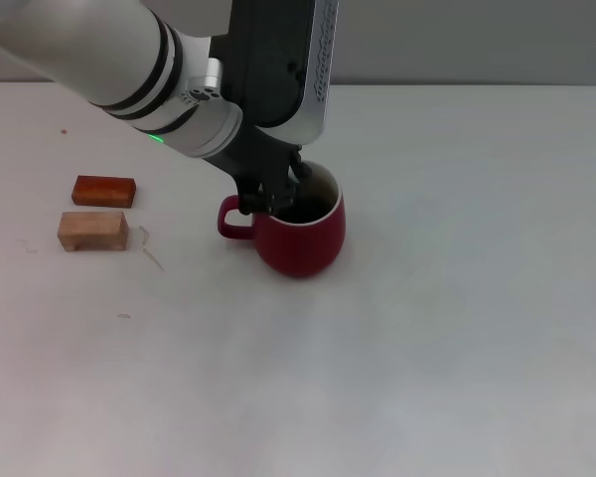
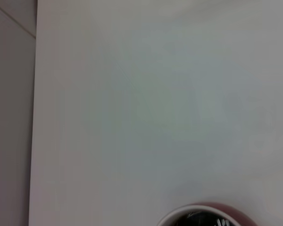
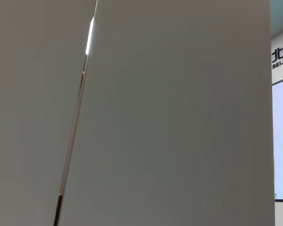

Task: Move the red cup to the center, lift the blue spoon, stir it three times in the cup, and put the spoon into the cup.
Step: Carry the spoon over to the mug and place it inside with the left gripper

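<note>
Head view: white table [image 1: 427, 378], bare in the near part. At mid-table stands the red cup [image 1: 303, 237], upright, its loop handle pointing toward the robot's left. The left gripper [image 1: 278, 197] reaches down over the cup's near-left rim, with its tips at or just inside the mouth; whether the fingers are parted or closed cannot be told. The blue spoon cannot be made out. Farther left lie a pale wooden block [image 1: 93, 230] and, just beyond it, a reddish-brown block [image 1: 104, 191], close together but apart. Left wrist view: the cup's whitish rim [image 2: 205, 214] and dark inside show against the table.
</note>
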You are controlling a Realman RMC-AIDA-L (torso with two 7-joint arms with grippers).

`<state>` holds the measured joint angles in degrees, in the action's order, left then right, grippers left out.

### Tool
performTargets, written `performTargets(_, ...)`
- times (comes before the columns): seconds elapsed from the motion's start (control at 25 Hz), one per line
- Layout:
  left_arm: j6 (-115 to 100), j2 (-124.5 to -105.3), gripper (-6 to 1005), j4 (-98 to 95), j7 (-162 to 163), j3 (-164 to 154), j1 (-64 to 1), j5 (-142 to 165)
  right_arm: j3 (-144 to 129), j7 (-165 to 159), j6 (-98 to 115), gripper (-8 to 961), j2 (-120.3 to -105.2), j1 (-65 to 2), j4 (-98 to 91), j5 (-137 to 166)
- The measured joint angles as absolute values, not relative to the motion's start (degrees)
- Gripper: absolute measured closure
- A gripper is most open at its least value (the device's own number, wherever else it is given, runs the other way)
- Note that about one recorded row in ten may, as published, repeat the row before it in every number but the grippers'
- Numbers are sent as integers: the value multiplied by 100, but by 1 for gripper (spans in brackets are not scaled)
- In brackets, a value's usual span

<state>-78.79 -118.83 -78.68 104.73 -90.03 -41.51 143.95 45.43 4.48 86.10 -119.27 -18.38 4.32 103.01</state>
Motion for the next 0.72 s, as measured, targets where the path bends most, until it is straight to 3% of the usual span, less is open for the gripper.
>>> performTargets(0.72, -8740, -11864, 862, -8312, 10570, -8947, -4122, 14860, 4544, 448, 8623, 271, -11926, -1828, 459, 10306)
